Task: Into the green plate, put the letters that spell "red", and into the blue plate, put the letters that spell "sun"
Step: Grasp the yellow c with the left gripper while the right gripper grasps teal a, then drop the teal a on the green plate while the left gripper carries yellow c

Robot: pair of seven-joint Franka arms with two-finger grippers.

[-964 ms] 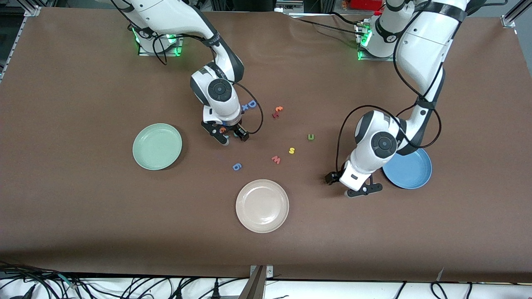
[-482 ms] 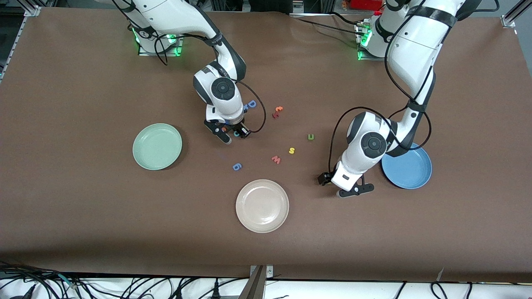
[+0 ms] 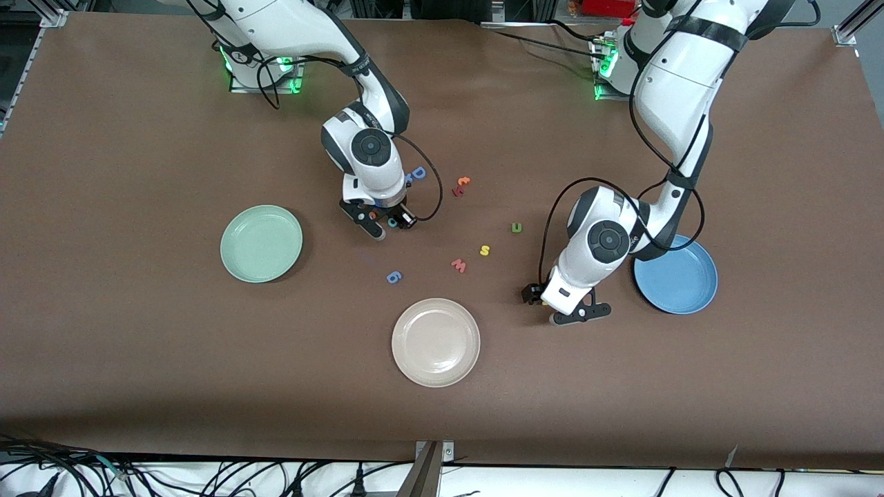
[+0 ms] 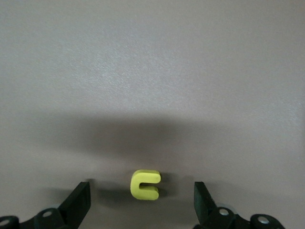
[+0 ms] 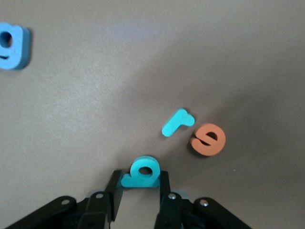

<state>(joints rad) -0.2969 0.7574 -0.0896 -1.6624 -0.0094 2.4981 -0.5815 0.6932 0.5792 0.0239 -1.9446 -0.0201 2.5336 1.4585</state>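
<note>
The teal "d" (image 5: 142, 172) is now pinched between the right gripper (image 5: 141, 191) fingers, which stood apart a second ago; it sits low over the table beside the teal "r" (image 5: 177, 122) and orange "e" (image 5: 208, 139), near the green plate (image 3: 261, 243). The left gripper (image 4: 142, 202) has drifted away from the blue plate (image 3: 675, 276) and hangs spread wide around the yellow "u" (image 4: 145, 184), not touching it.

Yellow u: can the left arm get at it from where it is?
Probably yes: the left gripper is open with its fingers on either side of the yellow u, bare table between.
</note>
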